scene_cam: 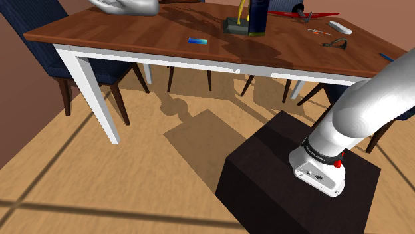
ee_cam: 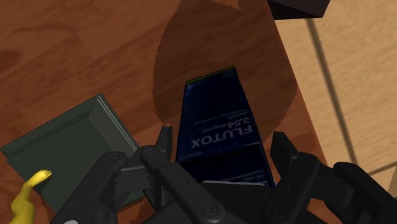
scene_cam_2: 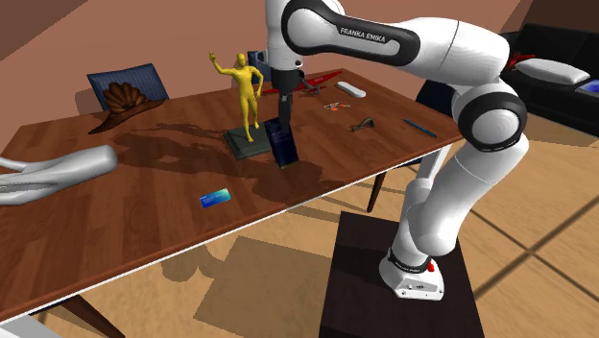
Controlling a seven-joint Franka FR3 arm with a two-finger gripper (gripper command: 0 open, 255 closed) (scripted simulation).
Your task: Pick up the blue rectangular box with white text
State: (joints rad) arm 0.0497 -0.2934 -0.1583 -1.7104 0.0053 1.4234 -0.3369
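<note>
Dark-blue rectangular box (scene_cam_2: 282,144), white "FLUTOX" lettering, smooth flat faces. Stands upright on glossy brown wood-grain table (scene_cam_2: 144,182), just beside dark green slab base (ee_cam: 70,146) of yellow figurine (scene_cam_2: 247,91). Directly below black gripper (ee_cam: 223,137), long axis vertical, in line with fingers (ee_cam: 163,145). Jaws apart, 1 each side of box's top, seemingly not yet clamped

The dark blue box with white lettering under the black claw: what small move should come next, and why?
Probably shut the black two-finger gripper. It is open and straddles the upright dark blue rectangular box, a gap showing on either side, so nothing is held yet. The dark green statue base stands close beside, so sideways shifting looks risky.
</note>
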